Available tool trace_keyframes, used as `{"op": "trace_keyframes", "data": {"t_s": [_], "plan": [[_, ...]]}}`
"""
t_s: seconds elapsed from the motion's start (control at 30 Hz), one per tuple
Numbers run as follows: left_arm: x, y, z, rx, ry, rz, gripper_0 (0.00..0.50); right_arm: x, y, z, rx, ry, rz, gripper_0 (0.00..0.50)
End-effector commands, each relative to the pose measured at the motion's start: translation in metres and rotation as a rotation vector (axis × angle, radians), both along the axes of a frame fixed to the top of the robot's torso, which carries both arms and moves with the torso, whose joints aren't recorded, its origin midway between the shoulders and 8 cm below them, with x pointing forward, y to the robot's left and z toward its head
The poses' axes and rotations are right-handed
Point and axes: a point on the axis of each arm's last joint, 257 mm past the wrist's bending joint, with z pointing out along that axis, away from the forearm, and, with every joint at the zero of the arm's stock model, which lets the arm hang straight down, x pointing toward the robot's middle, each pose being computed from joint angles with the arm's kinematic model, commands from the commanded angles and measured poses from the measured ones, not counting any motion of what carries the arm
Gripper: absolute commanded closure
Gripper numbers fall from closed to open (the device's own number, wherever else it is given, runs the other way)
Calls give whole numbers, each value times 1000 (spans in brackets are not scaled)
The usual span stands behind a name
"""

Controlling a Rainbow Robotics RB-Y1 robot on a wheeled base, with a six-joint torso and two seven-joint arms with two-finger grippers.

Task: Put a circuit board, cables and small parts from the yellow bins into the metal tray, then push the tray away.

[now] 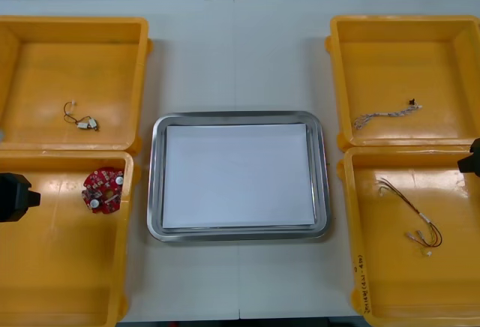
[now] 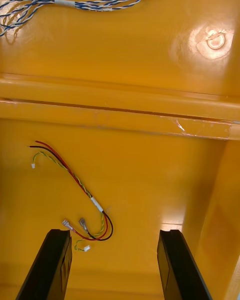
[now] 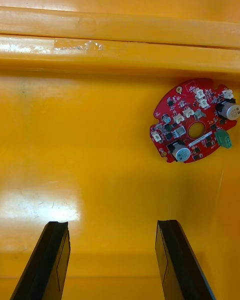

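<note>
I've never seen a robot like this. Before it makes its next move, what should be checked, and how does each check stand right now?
1. Left end effector open: ok, fingers apart with nothing between them.
2. Circuit board lined up between those fingers: not ok, it lies beyond them and off to one side.
3. Right end effector open: ok, fingers apart.
4. Red and yellow cable close to it: ok, one end lies just beyond the fingertips.
5. Metal tray in place between the yellow bins: ok, white inside.
</note>
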Motion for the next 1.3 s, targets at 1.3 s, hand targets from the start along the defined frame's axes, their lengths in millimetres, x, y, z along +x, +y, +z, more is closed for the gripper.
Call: {"op": "trace_keyframes", "data": {"t_s": [1.3], "plan": [[-4,13,13,26,-20,46,0,-2,-17,15,-41,-30,-46,0]]}}
